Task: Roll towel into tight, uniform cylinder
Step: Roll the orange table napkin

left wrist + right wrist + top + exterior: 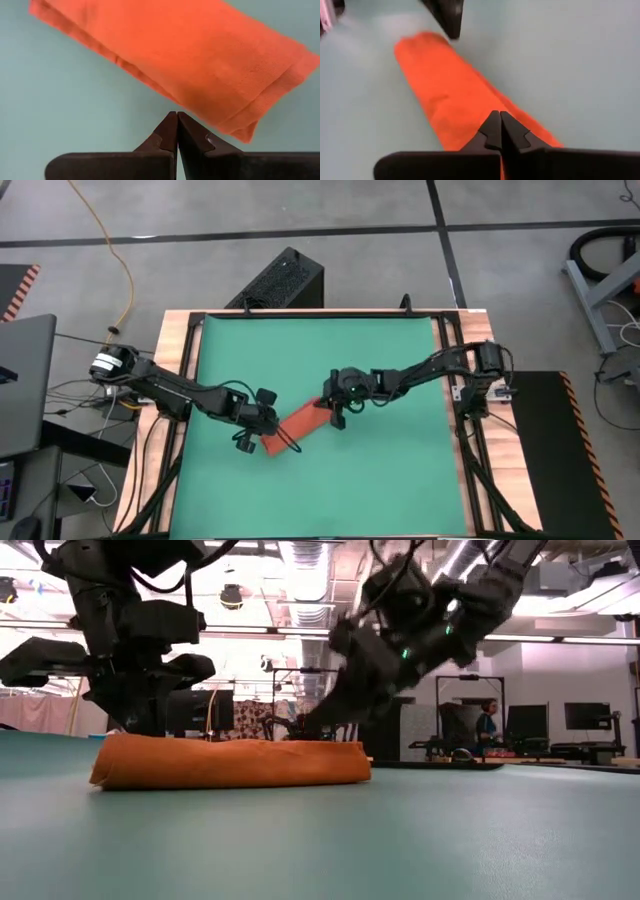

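The orange-red towel (297, 428) lies on the green mat (400, 470) as a long, low roll, slanting from near left to far right; it also shows in the low view (230, 762). My left gripper (264, 427) is shut and stands at the roll's near-left end, its tips by the roll's long edge (176, 117). My right gripper (331, 413) is shut and stands over the roll's far-right end (499, 117). In the low view it hangs just above that end (335, 722). No white tag shows. My left gripper's shut fingertips (170, 125) stand right at the roll's long edge (165, 95), near its end; I cannot tell whether they touch it. My right gripper's shut fingertips (492, 127) point slantwise down over the roll's far-right end (470, 120); I cannot tell whether they touch it.
The mat covers most of the table, with bare green room all around the roll. The wooden table frame (175, 340) borders it. A black box (280, 280) stands just past the far edge. A person (487, 725) sits far off in the room behind.
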You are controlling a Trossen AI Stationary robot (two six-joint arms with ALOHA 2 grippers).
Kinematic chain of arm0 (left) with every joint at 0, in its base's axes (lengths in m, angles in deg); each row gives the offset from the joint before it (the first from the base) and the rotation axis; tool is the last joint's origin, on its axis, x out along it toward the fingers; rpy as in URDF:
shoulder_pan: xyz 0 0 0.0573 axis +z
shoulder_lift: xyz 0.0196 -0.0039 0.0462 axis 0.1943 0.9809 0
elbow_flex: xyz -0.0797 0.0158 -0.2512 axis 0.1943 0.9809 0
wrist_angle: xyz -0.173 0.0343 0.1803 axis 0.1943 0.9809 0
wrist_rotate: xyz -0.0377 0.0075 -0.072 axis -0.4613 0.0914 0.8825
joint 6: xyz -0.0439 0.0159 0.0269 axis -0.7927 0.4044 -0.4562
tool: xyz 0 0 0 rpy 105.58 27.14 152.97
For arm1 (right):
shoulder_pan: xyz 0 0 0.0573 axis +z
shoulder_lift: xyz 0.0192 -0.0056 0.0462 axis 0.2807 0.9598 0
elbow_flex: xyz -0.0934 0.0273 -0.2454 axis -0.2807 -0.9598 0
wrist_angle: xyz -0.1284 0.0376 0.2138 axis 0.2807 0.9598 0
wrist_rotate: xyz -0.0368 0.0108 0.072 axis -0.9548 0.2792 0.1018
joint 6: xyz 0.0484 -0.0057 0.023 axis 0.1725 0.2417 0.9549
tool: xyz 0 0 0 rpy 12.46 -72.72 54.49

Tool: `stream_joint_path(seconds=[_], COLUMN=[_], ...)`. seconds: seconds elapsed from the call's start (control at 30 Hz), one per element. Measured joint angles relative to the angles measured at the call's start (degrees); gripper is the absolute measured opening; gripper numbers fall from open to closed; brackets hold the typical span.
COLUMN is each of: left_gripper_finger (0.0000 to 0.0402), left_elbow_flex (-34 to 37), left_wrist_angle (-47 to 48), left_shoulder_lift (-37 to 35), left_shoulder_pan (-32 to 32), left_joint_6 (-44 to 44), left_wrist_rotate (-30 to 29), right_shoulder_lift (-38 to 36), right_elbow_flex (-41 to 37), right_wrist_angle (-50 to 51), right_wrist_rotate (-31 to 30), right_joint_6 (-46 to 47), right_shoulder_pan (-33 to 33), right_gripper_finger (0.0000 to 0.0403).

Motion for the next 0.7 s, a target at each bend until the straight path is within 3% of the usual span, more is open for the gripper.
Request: stream_joint_path(seconds=[0.17,0.33,0.43,0.57,0.7], left_gripper_finger=[0.0,0.0,0.0,0.0,0.0], left_elbow_flex=[-2.4,-5.0,-4.5,0.4,6.1], left_wrist_angle=[2.4,3.3,-4.6,-22.3,-36.1], left_shoulder_lift=[-1.6,-5.7,-7.7,-6.5,-2.9], left_shoulder_pan=[-2.3,-6.0,-8.4,-10.4,-13.3], left_joint_6=[-3.7,-8.6,-13.1,-16.1,-27.5], left_wrist_rotate=[-5.8,-14.0,-21.1,-27.5,-35.5], right_shoulder_lift=[7.7,11.0,11.3,11.0,11.0], right_elbow_flex=[0.8,1.8,1.8,1.8,1.7], right_wrist_angle=[-5.8,-6.2,-6.6,-6.4,-6.4], right_wrist_rotate=[1.2,1.5,1.1,0.9,-0.3], right_joint_6=[1.5,2.4,2.4,2.4,2.6], right_shoulder_pan=[0.9,2.0,3.0,4.2,4.9], right_gripper_finger=[0.0024,0.0024,0.0015,0.0012,0.0015])
